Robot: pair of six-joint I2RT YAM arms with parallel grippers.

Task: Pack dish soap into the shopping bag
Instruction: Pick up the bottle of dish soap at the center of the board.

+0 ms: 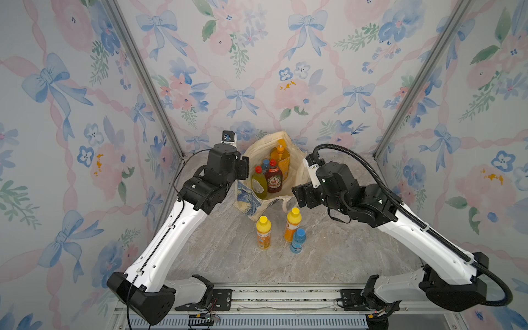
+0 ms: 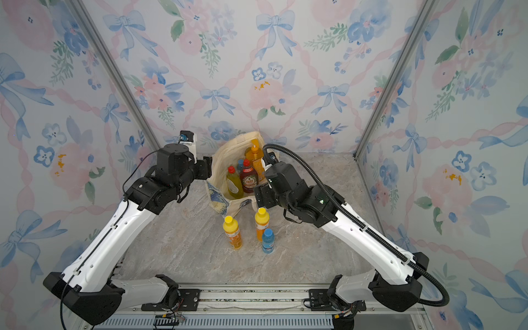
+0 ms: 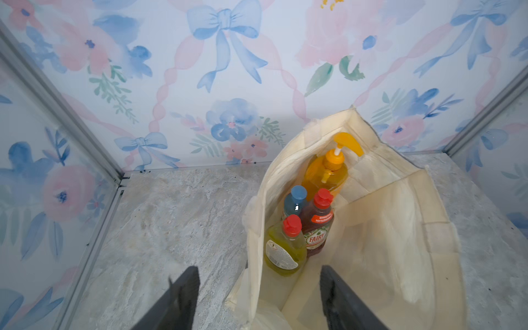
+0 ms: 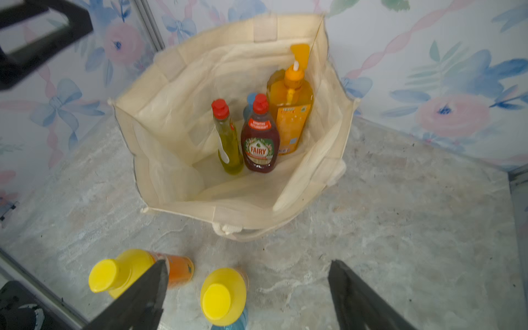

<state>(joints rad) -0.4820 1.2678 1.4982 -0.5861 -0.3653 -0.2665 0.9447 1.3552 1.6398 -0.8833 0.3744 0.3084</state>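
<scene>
Nearest the robot's base, three dish soap bottles stand upright on the marbled table point(image 1: 223, 257), outside the bag. They are a small blue bottle point(image 1: 298, 241), a nearer yellow-capped bottle point(image 1: 263, 233) to its left, and a farther yellow-capped bottle point(image 1: 292, 225) just beside the blue one. None of the three is touched by either arm. The right gripper point(image 4: 248, 262) hangs above this group, between it and the bag. Its jaws are spread wide with nothing between them but the table and bottle caps below, so it is released. Beyond the loose bottles stands the shopping bag point(image 1: 300, 171), mouth open. Its blue-and-yellow print point(image 1: 247, 200) faces the near left, and a strap handle point(image 1: 285, 204) droops over the near rim. The left gripper point(image 3: 258, 268) sits at the bag's left rim. Its fingers point(image 3: 183, 294) are apart, one outside the cloth wall and one over the opening. Neither finger presses the fabric, so it is also released and empty. Four bottles stand upright inside the bag, grouped together. The yellow-green bottle point(image 1: 259, 184) and the dark-red bottle point(image 1: 273, 177) are side by side at the front, both red-capped. A second small blue bottle point(image 1: 265, 164) stands behind them, largely hidden. The orange pump bottle point(image 1: 281, 158) stands at the far side, its pump head close to the rear rim. The bag's far edge stands close to the floral back wall point(image 1: 257, 71); whether they touch cannot be told.
</scene>
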